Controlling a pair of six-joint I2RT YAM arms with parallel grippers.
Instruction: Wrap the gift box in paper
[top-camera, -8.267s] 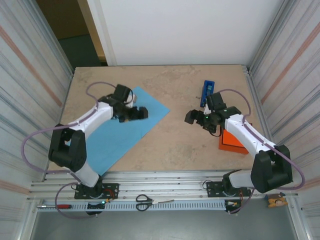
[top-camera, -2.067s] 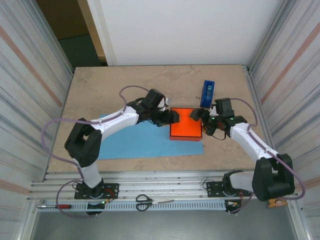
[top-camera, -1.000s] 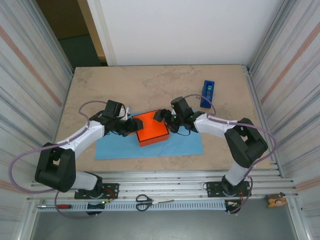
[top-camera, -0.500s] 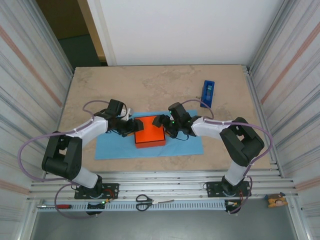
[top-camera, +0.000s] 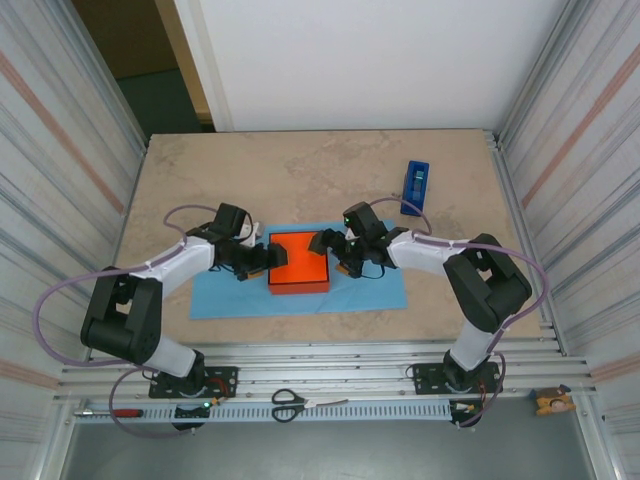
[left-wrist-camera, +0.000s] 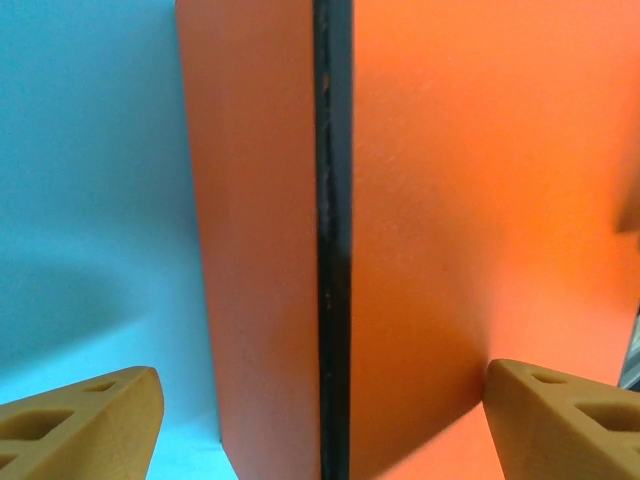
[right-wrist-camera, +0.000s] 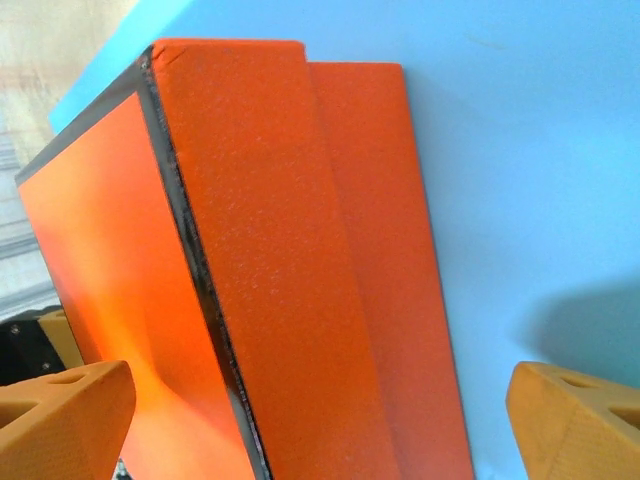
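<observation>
The orange gift box lies flat on the light blue paper, near the sheet's middle. My left gripper is at the box's left edge, open, its tan fingers wide apart. Between them the box shows one side and its top, with the paper beside it. My right gripper is at the box's right edge, open too. Its fingertips straddle the box's side over the paper. Whether any finger touches the box I cannot tell.
A small blue tape dispenser stands at the back right of the table. Scissors and a red-handled screwdriver lie on the metal rail in front of the arm bases. Corrugated walls close both sides.
The box came from the right of the table onto the paper, which was spread flat at the centre. In the last half second the box squared up slightly between both grippers.
</observation>
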